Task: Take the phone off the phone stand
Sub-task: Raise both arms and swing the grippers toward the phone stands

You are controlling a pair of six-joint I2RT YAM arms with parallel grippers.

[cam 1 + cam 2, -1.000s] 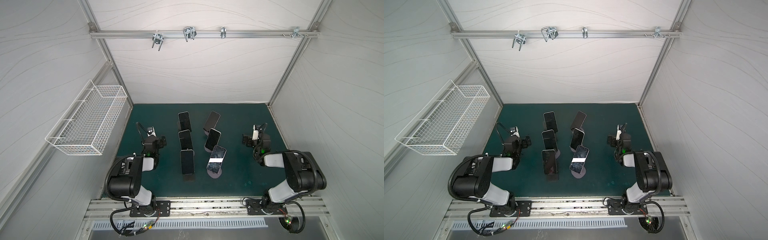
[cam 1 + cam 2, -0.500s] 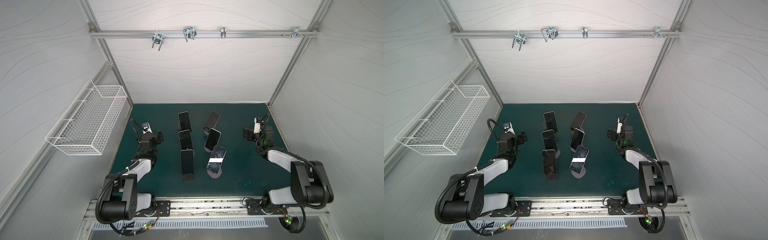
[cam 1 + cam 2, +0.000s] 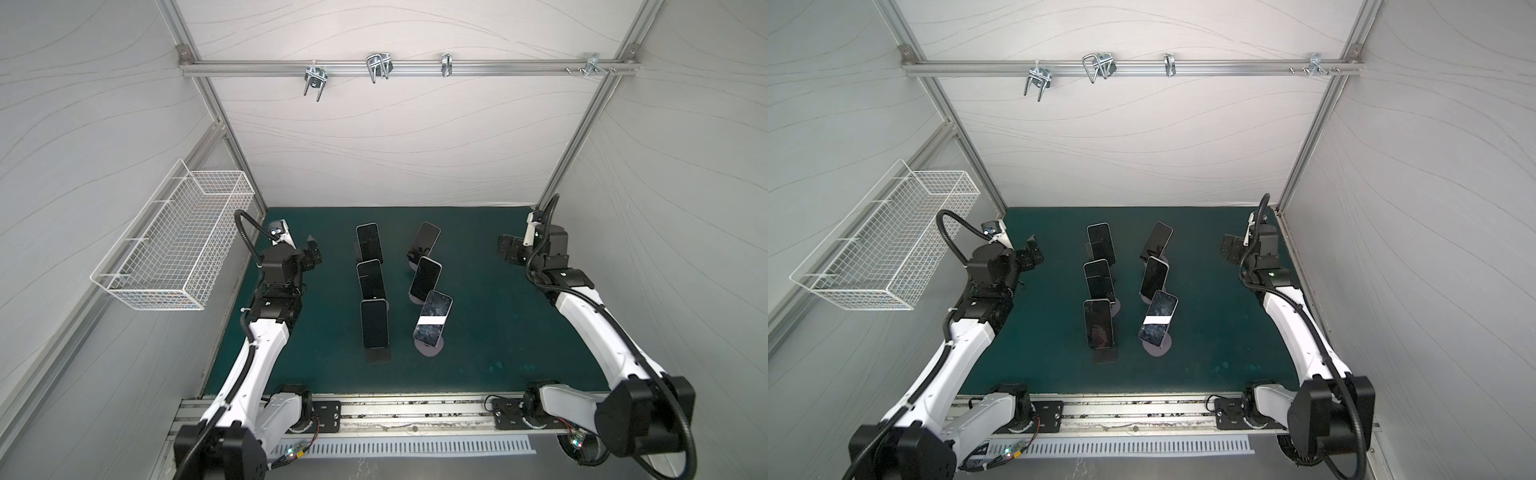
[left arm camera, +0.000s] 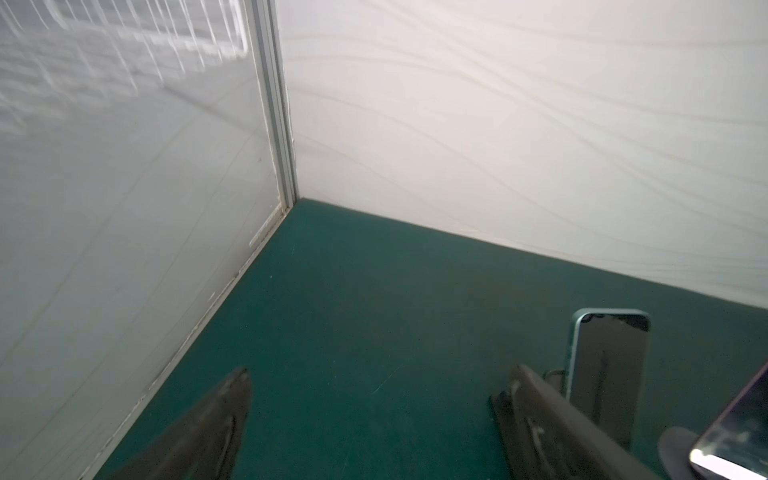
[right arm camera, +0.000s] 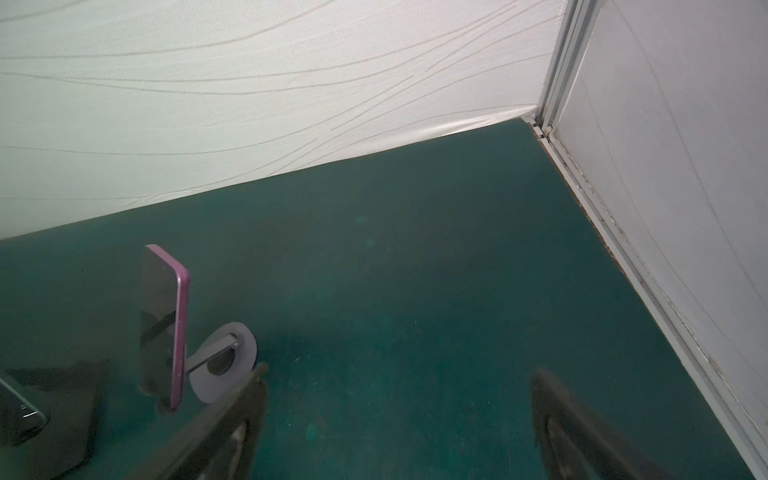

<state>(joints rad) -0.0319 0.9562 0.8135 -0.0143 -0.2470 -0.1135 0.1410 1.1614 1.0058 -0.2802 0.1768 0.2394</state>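
Several dark-screened phones lean on stands in two columns mid-mat; the nearest are a phone point(image 3: 374, 324) on a dark flat stand point(image 3: 378, 355) and a phone point(image 3: 432, 318) on a round grey stand point(image 3: 430, 348). My left gripper point(image 3: 311, 254) point(image 3: 1032, 250) hovers left of the columns, open and empty. My right gripper point(image 3: 509, 250) point(image 3: 1230, 248) hovers right of them, open and empty. In the left wrist view the left gripper point(image 4: 381, 370) is beside a teal-edged phone point(image 4: 606, 365). In the right wrist view the right gripper point(image 5: 401, 369) is beside a pink-edged phone point(image 5: 164, 324) on its round stand point(image 5: 226, 361).
A white wire basket point(image 3: 178, 245) hangs on the left wall above the left arm. White walls close the green mat point(image 3: 478, 332) at the back and both sides. A metal rail point(image 3: 415, 415) carrying the arm bases runs along the front edge.
Both arms have unfolded and stretched forward. Their grippers have moved toward the back of the mat, each staying on its own side of the phones.
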